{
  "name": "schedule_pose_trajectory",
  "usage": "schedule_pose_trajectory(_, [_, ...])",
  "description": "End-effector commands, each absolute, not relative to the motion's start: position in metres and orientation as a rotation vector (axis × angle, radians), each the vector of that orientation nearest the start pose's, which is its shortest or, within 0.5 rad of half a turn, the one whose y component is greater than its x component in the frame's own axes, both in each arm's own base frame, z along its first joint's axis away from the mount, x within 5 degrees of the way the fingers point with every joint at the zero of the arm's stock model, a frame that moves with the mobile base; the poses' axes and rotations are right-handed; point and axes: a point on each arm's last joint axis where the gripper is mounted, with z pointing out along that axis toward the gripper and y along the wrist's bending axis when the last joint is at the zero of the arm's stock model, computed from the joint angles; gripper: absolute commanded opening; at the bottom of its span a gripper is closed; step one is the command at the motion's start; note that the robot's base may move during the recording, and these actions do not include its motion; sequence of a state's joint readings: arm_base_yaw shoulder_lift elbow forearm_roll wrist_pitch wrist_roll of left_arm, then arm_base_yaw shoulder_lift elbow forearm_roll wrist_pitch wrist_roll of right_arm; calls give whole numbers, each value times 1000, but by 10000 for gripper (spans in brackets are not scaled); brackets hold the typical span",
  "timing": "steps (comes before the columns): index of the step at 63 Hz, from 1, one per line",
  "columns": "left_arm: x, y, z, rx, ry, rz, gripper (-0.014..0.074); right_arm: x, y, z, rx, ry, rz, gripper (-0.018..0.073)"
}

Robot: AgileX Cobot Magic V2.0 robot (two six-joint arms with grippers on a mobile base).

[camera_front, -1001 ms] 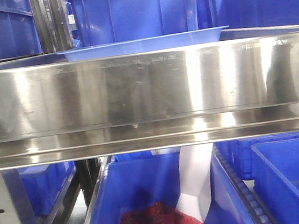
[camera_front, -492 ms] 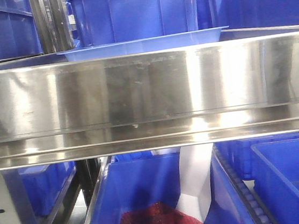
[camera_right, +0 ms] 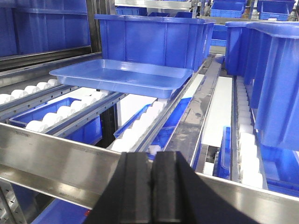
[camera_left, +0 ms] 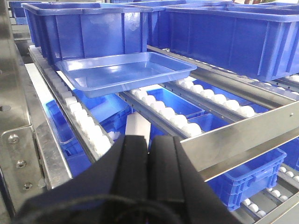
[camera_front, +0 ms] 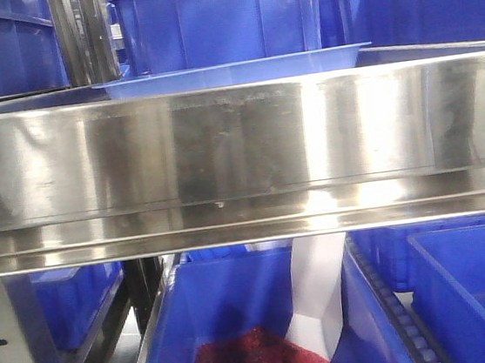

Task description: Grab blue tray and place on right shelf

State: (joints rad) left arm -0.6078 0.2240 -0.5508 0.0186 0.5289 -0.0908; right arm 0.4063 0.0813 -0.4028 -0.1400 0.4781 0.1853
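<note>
Count from my three views: one blue tray [camera_left: 125, 71], two grippers, and several deep blue bins, at least three on the tray's level in the left wrist view.

The blue tray sits on the white roller tracks [camera_left: 159, 108] of the right shelf [camera_front: 238, 142], just in front of a deep blue bin [camera_left: 88, 29]; whether it touches that bin I cannot tell. In the front view only its flared rim [camera_front: 230, 71] shows above the steel front lip, at about 12 o'clock. The tray lies flat, open side up, empty. Its long axis runs across the shelf, roughly 9 to 3 o'clock in the front view, parallel to the lip. In the left wrist view it lies at 12 o'clock from the left gripper [camera_left: 148, 156]; in the right wrist view at 11 o'clock from the right gripper [camera_right: 152, 182].

Left gripper: black fingers pressed together, nothing between them, well apart from the tray. Right gripper: the same, fingers together, holding nothing.

Surface: shiny stainless steel rails, reflective lip, perforated grey upright [camera_front: 7, 348] at 7 o'clock in the front view. Below the lip, a lower bin holds something red [camera_front: 259, 362] beside a white piece [camera_front: 319, 295]. More blue bins fill the racks around.
</note>
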Motion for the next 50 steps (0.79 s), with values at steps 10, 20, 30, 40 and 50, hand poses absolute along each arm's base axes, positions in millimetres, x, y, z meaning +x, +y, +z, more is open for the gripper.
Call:
schedule_pose_trajectory(10, [33, -22, 346, 330, 1558, -527, -49, 32, 8, 315, -246, 1516, 300, 56])
schedule_pose_trajectory(20, [33, -17, 312, 180, 1575, -397, -49, 32, 8, 315, -246, 1517, 300, 56])
schedule_pose_trajectory(30, [34, -11, 271, 75, 1531, -237, -48, 32, 8, 315, -246, 1517, 300, 56])
schedule_pose_trajectory(40, [46, -7, 234, -11, 1588, -160, -48, 32, 8, 314, -247, 1521, 299, 56])
schedule_pose_trajectory(50, [56, -2, 198, -58, 1528, -116, -49, 32, 8, 314, -247, 1522, 299, 56])
